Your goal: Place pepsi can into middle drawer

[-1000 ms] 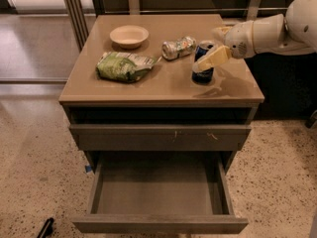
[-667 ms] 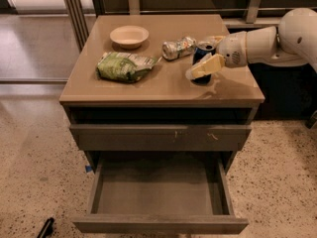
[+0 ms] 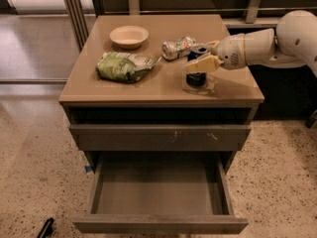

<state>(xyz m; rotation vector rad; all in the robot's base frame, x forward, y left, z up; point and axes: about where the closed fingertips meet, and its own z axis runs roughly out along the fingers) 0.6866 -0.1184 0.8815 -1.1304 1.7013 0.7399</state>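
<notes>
Fingers [image 3: 204, 63] are closing on the upright pepsi can [image 3: 196, 79] between them, over the cabinet top [image 3: 148, 86].

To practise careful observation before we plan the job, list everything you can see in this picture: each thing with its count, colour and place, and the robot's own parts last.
cabinet top: one, tan, centre of view.
bowl: one, beige, back left of the top.
bag: one, green, left of the top, in front of the bowl.
crushed can: one, silver and green, lying on its side at back centre.
pepsi can: one, dark blue, upright on the right of the top.
scratched drawer front: one, grey-brown, shut, under the top.
middle drawer: one, grey-brown, pulled open below it.
floor: speckled, around the cabinet.
arm: one, white, reaching in from the right.
pincer: one, yellowish, at the pepsi can.
</notes>
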